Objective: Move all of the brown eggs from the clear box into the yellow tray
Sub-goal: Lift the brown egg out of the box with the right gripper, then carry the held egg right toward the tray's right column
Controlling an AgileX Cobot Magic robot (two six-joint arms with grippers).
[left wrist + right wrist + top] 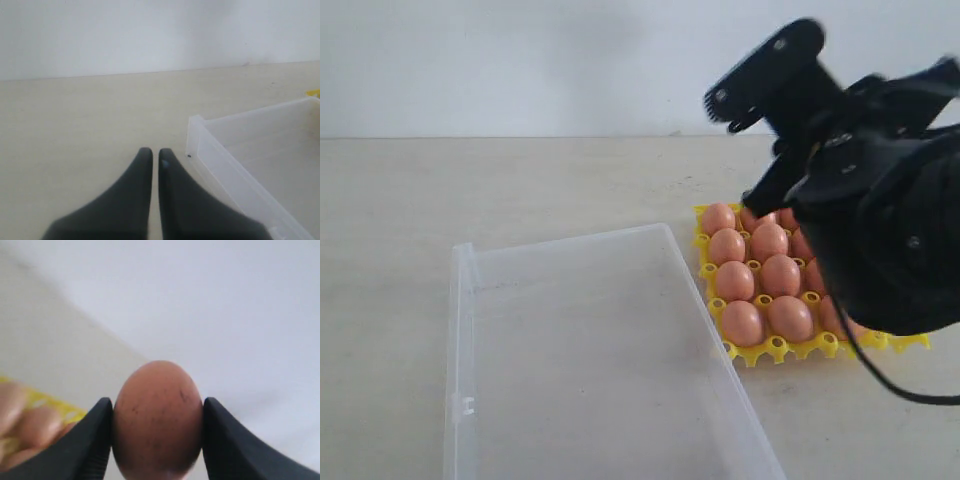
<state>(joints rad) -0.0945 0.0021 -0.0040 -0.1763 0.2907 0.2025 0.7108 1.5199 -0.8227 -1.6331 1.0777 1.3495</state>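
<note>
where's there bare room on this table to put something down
Bare table left of the clear box, and behind it up to the wall. The box's visible floor is empty too. Crowded: the yellow tray, packed with brown eggs, right arm over it.

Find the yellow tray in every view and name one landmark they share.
Exterior view: yellow tray right of centre, beside the clear box, partly behind the right arm.
Left wrist view: a yellow corner at the picture's right edge, past the box.
Right wrist view: blurred, picture's lower left, behind the held brown egg.
Shared: pale table meeting white wall.
</note>
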